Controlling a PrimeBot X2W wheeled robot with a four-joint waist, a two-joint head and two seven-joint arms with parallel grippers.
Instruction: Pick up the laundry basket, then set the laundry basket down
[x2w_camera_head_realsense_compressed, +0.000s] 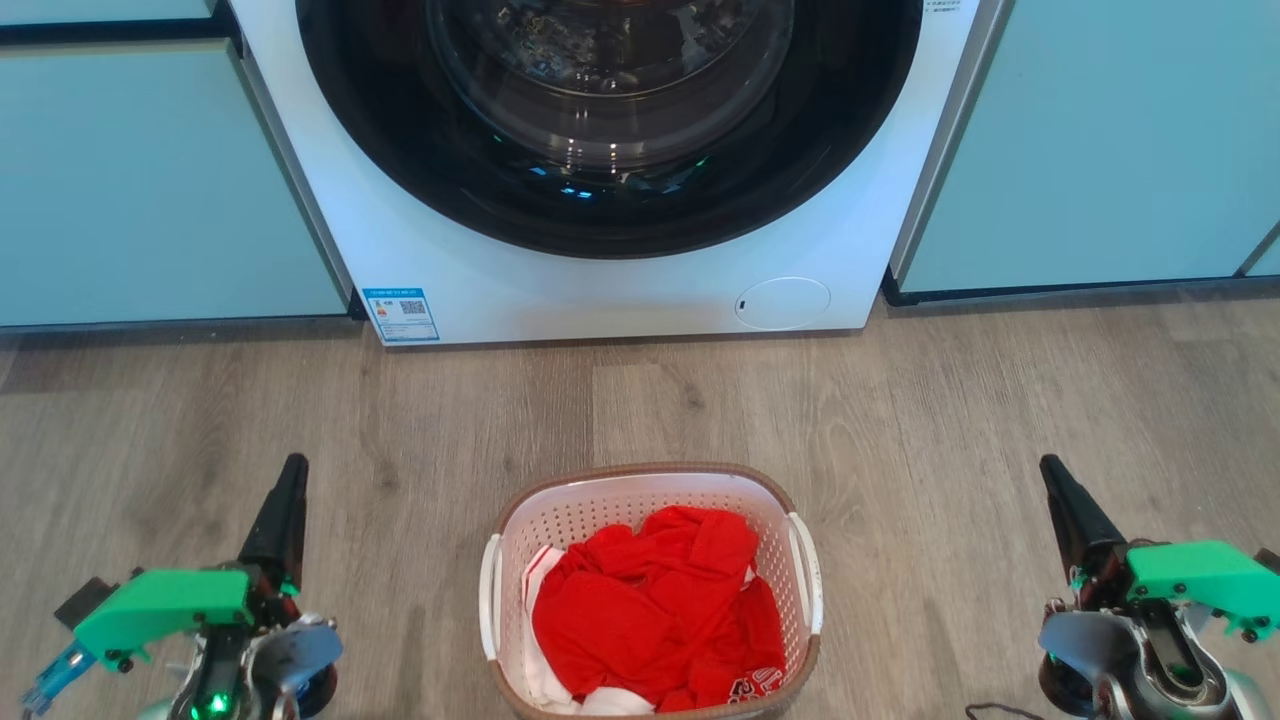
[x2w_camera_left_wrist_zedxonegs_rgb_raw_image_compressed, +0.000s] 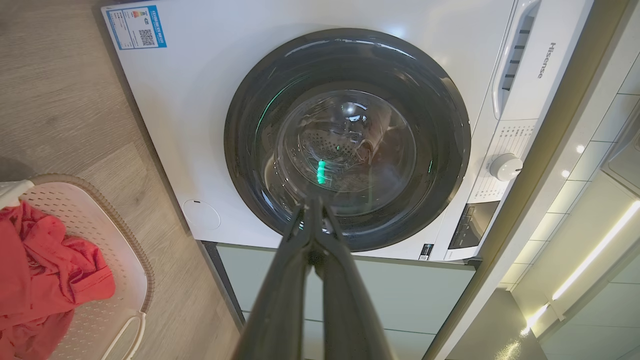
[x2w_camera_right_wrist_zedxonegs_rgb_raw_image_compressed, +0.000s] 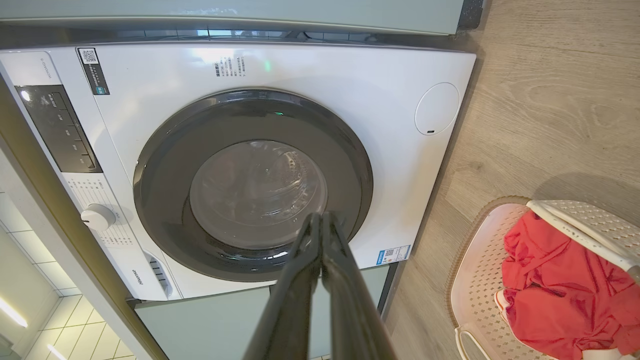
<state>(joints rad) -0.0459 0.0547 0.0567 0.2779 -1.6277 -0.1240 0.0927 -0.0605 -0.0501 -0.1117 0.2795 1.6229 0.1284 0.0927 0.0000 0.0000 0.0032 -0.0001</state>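
The laundry basket (x2w_camera_head_realsense_compressed: 570, 520) stands on the wood floor at the bottom middle of the head view, white and perforated with a brown rim and white side handles, holding red and white clothes. It also appears in the left wrist view (x2w_camera_left_wrist_zedxonegs_rgb_raw_image_compressed: 107, 280) and the right wrist view (x2w_camera_right_wrist_zedxonegs_rgb_raw_image_compressed: 477, 280). My left gripper (x2w_camera_head_realsense_compressed: 293, 468) hangs well to the basket's left, fingers together and holding nothing. Off to the basket's right, my right gripper (x2w_camera_head_realsense_compressed: 1050, 468) is likewise shut and bare. Both sets of fingers point toward the washer, tips touching in the wrist views (x2w_camera_left_wrist_zedxonegs_rgb_raw_image_compressed: 314, 204) (x2w_camera_right_wrist_zedxonegs_rgb_raw_image_compressed: 320, 217).
A white front-loading washer (x2w_camera_head_realsense_compressed: 600, 290) with a dark round door stands behind the basket, between pale green cabinets (x2w_camera_head_realsense_compressed: 150, 180) (x2w_camera_head_realsense_compressed: 1100, 150). Wood floor (x2w_camera_head_realsense_compressed: 700, 400) separates the basket from the washer.
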